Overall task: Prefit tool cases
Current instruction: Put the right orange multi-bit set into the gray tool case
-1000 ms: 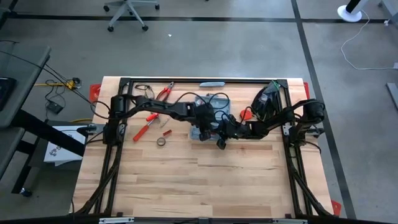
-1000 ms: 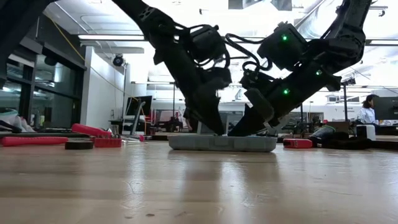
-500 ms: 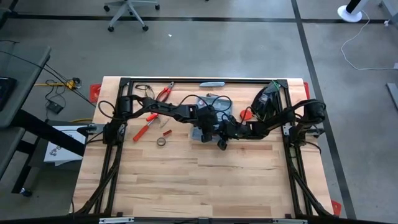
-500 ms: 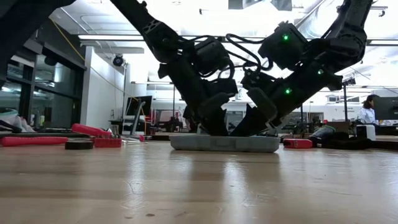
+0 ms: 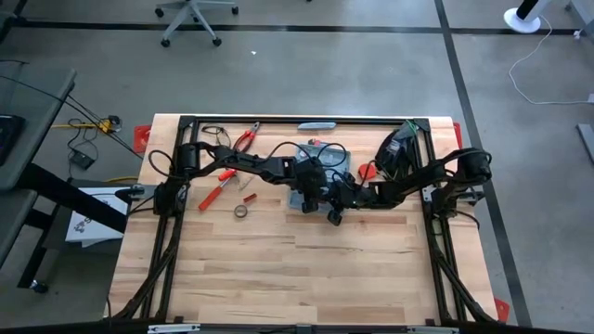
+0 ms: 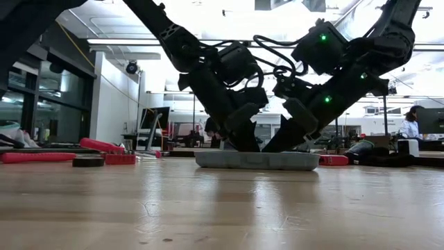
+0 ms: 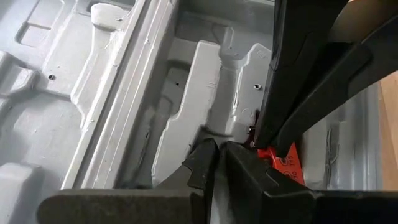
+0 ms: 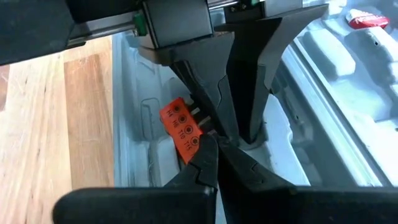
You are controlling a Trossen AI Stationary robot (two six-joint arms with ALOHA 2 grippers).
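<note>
Open tool case (image 5: 314,167) mid-table — both end effectors inside

1. The left arm reaches from the left side of the high view toward the middle of the frame, its wrist bent down.
2. The left gripper (image 5: 319,188) sits just below centre in the high view, its fingers (image 7: 202,163) drawn nearly together.
3. The right arm comes in from the right side, sloping down to the same spot.
4. The right gripper (image 5: 336,197) is tip to tip with the left one, fingers (image 8: 205,163) pressed closed.
</note>
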